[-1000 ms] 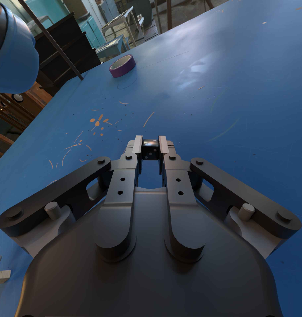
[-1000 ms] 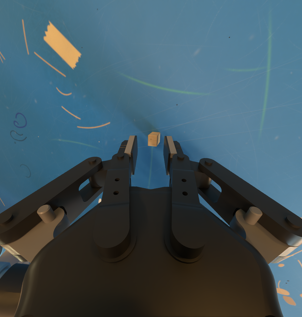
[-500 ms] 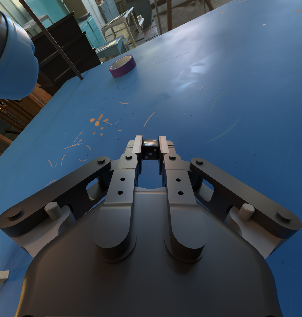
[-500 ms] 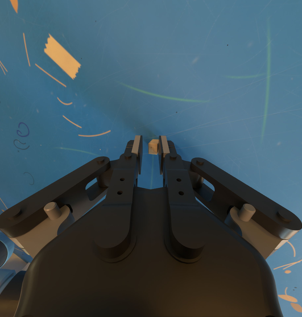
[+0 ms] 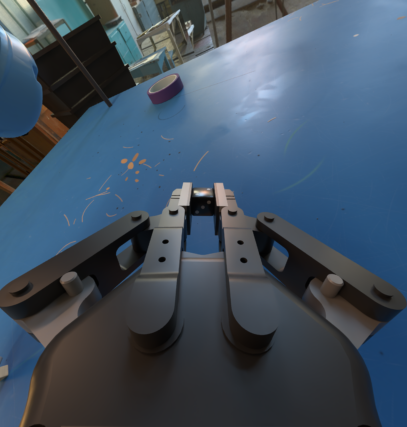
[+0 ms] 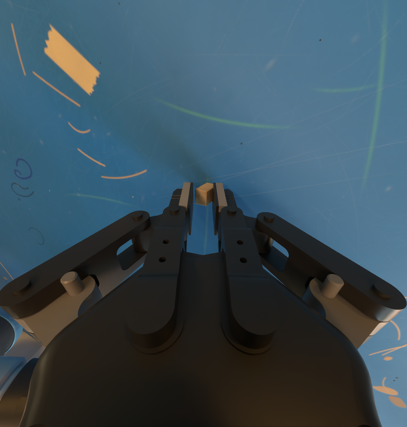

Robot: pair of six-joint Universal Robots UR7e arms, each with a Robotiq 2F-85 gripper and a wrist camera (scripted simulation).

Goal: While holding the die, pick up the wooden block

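Left claw (image 5: 202,198) is clamped on the black die (image 5: 202,201), both pads flat against its sides, holding it up off the blue tabletop (image 5: 313,138). White pips show on the top and near faces. Farther out there's a purple tape roll (image 5: 165,88) lying flat near the tabletop's far edge, well apart from the claw.

Right claw (image 6: 203,195) has its fingers nearly together around the block (image 6: 203,194). The block sits between the pads, turned a bit so a corner faces the camera. One pad looks like it's touching, the other has a sliver of gap, so honestly can't tell if it's a proper grip. An orange tape strip (image 6: 71,59) is stuck on the tabletop off to the left.
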